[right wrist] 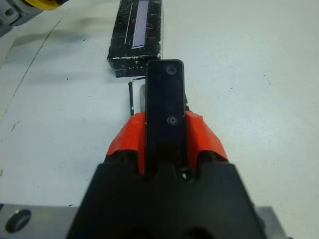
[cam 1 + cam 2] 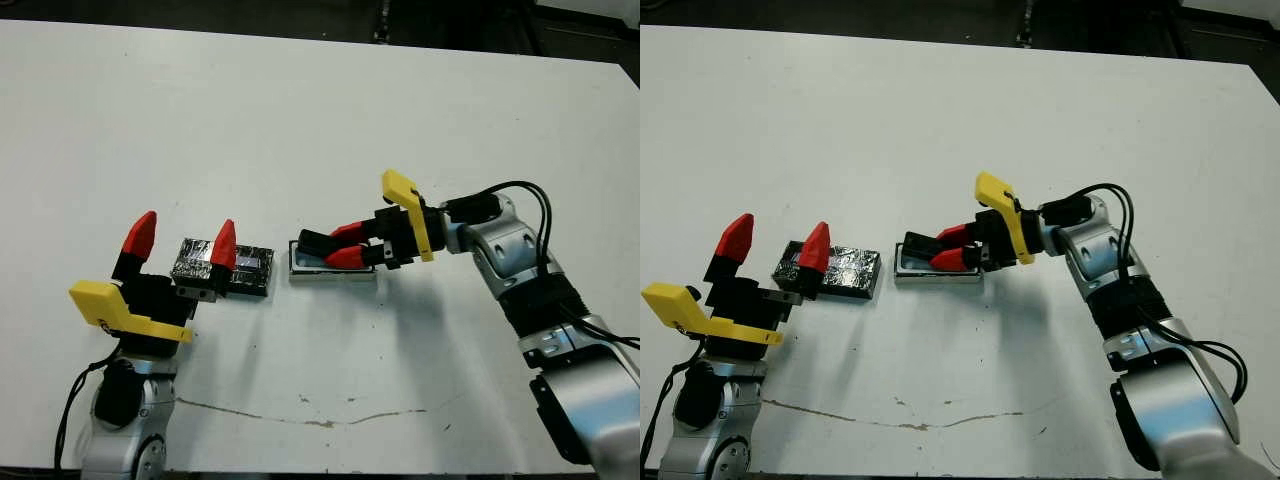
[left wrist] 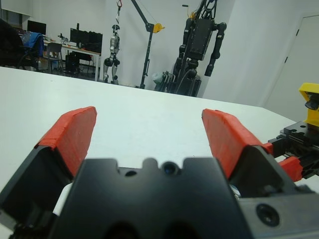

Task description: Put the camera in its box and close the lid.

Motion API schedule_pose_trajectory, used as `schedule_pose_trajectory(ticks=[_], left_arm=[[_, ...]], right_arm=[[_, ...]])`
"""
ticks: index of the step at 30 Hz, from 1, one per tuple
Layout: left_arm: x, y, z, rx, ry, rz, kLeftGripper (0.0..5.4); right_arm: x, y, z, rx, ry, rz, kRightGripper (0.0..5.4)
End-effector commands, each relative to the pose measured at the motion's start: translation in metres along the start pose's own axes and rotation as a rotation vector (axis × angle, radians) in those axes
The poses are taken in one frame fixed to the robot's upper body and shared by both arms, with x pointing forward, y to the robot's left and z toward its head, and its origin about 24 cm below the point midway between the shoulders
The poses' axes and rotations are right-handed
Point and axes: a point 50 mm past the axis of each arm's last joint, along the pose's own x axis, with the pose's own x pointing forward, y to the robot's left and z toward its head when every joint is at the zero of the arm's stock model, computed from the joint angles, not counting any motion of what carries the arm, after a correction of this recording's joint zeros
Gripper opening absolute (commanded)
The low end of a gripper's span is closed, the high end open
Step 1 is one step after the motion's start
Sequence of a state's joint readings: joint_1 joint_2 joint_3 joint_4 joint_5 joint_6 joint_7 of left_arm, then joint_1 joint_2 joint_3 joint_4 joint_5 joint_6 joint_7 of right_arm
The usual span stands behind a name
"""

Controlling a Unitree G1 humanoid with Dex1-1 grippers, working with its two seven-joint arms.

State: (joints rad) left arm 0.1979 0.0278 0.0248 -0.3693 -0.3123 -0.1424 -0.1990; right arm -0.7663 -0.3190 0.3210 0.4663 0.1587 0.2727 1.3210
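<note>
1. On the left, I see my left gripper (image 2: 183,236) with its two red tips spread wide apart, holding nothing.
2. Just past it, the flat, shiny, crinkly black lid (image 2: 224,267) lies on the white table (image 2: 300,130).
3. Next comes the small shallow white box.
4. My right gripper (image 2: 344,244) is squeezed on the slim black bar camera (image 1: 164,107), right over the box.

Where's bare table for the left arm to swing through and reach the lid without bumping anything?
The far half of the table beyond the lid and box is bare, as is the near strip between the arms. The middle row is crowded: the left gripper overlaps the lid, and the right gripper holds the camera over the box.
</note>
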Motion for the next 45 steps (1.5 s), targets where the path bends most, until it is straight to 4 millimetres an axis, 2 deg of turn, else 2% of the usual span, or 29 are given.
schedule_pose_trajectory(ticks=[1,9,16,20,34,39,45], left_arm=[[-0.003,0.002,-0.002,0.014,0.017,0.009,5.4],[-0.003,0.002,-0.002,0.005,0.013,0.004,5.4],[-0.003,0.002,-0.001,0.014,0.011,0.003,5.4],[-0.002,0.002,-0.001,0.01,0.011,-0.001,5.4],[-0.003,0.001,-0.001,0.016,0.016,0.006,5.4],[-0.003,0.001,-0.002,0.013,0.016,0.002,5.4],[-0.002,0.002,-0.002,0.004,0.018,-0.004,5.4]], right_arm=[[-0.011,0.003,-0.017,0.008,0.071,-0.008,1.66],[-0.016,0.002,-0.029,0.072,0.079,0.001,1.66],[-0.016,0.002,-0.031,0.066,0.11,0.012,1.66],[-0.015,0.002,-0.027,0.046,0.155,0.041,2.27],[-0.018,0.005,-0.024,-0.023,0.14,0.049,4.17],[-0.024,0.004,-0.018,-0.075,0.091,0.039,4.8],[-0.043,0.002,-0.004,-0.048,0.028,-0.016,5.4]])
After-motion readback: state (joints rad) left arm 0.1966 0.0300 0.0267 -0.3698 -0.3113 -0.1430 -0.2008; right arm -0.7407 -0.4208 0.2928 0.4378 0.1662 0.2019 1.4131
